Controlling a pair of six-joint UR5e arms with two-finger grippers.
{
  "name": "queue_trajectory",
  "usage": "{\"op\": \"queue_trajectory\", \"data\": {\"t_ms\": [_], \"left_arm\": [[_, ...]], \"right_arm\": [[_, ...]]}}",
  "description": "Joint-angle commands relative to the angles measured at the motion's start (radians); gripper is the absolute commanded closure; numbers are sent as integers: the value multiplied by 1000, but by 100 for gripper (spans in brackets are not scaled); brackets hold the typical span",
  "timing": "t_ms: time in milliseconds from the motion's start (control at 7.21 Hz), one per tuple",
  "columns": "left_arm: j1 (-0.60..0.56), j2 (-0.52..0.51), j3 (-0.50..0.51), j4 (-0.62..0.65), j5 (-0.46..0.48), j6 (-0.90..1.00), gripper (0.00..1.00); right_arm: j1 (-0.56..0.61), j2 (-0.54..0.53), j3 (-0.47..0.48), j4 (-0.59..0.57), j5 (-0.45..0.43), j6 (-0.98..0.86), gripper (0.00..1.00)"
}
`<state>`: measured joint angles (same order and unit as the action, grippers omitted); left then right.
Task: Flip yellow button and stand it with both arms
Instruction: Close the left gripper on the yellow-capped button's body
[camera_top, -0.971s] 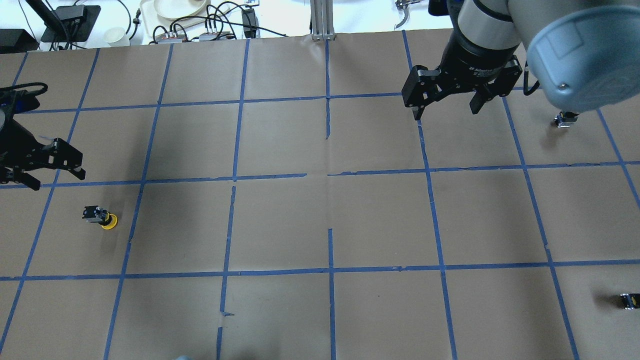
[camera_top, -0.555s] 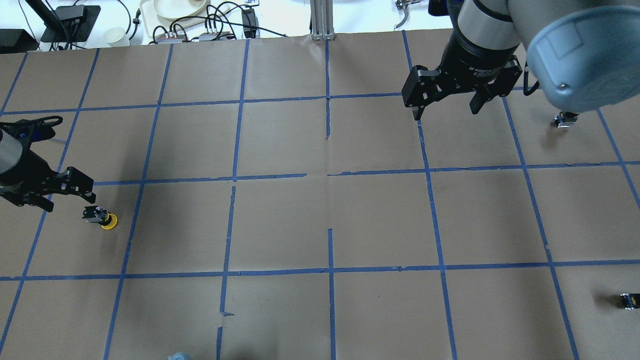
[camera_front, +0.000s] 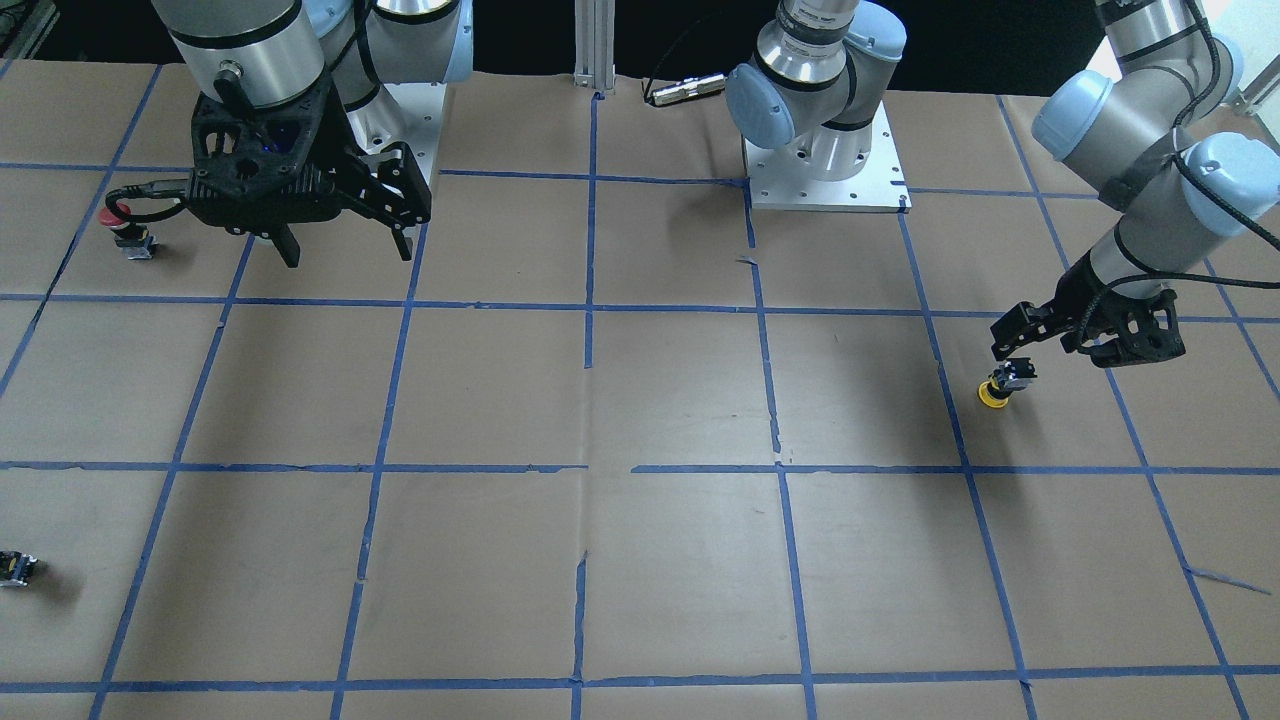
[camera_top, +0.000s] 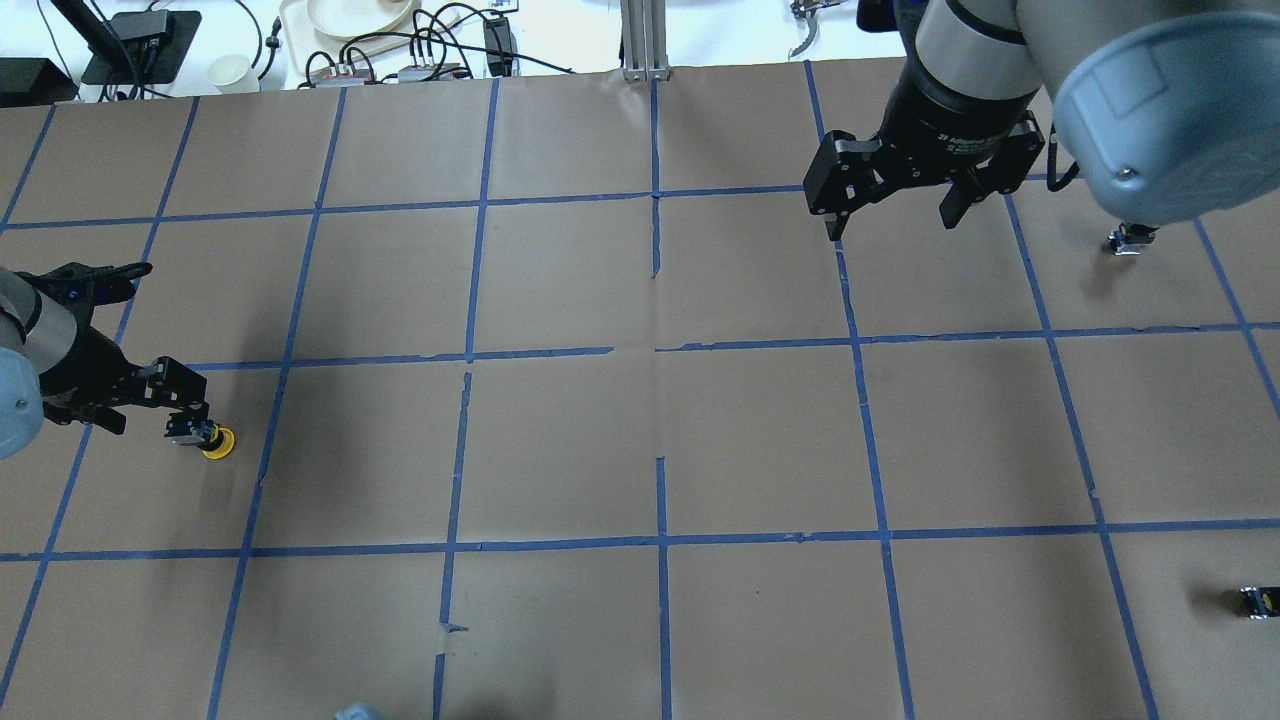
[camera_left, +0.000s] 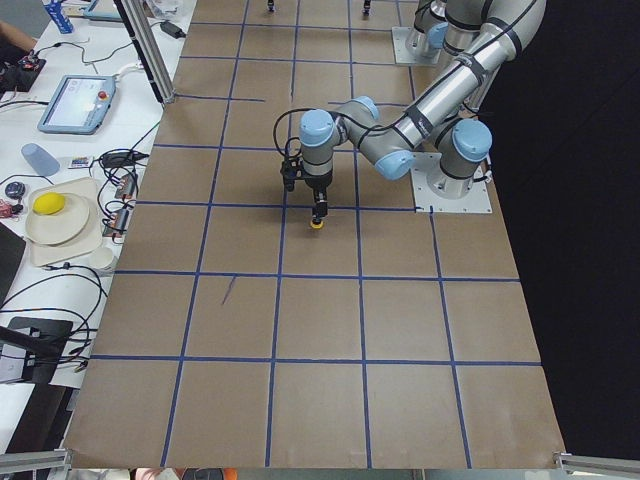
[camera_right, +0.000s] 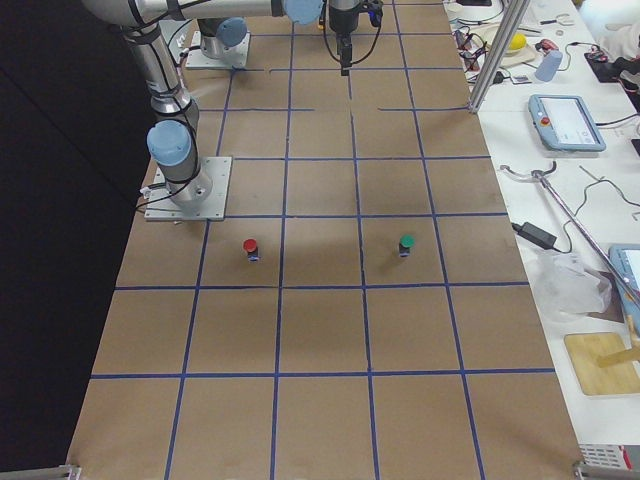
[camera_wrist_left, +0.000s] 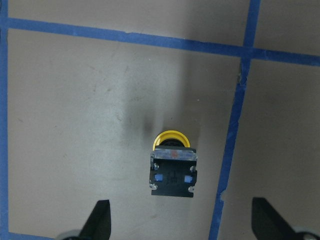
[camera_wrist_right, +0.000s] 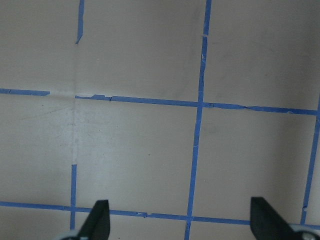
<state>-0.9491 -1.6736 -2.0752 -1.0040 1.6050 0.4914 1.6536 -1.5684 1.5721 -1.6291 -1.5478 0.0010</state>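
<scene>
The yellow button (camera_top: 207, 439) stands upside down on the paper-covered table at the left, with its yellow cap at the bottom. It also shows in the front view (camera_front: 1003, 386), the left view (camera_left: 316, 221) and the left wrist view (camera_wrist_left: 173, 170). My left gripper (camera_top: 150, 418) is open and empty. It hangs just above and behind the button's black body (camera_front: 1050, 355). In the left wrist view (camera_wrist_left: 182, 222) the button sits centred ahead of the two fingertips. My right gripper (camera_top: 893, 222) is open and empty, high over the far right (camera_front: 348, 252), with only bare table under it (camera_wrist_right: 181, 222).
A red-capped button (camera_top: 1130, 240) stands near the right arm (camera_front: 130, 232) (camera_right: 250, 247). Another small button (camera_top: 1258, 600) sits at the near right edge, green-capped in the right view (camera_right: 405, 243). Cables, a plate and tablets lie on the side tables beyond the mat.
My left gripper has moved right and down toward the yellow button, from the left edge to just over its body. The right arm and the button have not moved.
</scene>
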Motion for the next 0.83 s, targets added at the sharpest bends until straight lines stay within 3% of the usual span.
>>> {"op": "queue_trajectory", "data": {"t_ms": [0,416,555,693], "left_arm": [[6,-28,0,21,0,15,0],[6,-34,-17,21,0,19,0],[6,-38,-19,22,-2,24,5],[6,-49,-19,22,0,21,23]], "right_arm": [[0,1,-1,0,0,1,0],[0,-1,-1,0,-3,2,0],[0,1,-1,0,-3,-1,0],[0,1,-1,0,-9,4,0]]}}
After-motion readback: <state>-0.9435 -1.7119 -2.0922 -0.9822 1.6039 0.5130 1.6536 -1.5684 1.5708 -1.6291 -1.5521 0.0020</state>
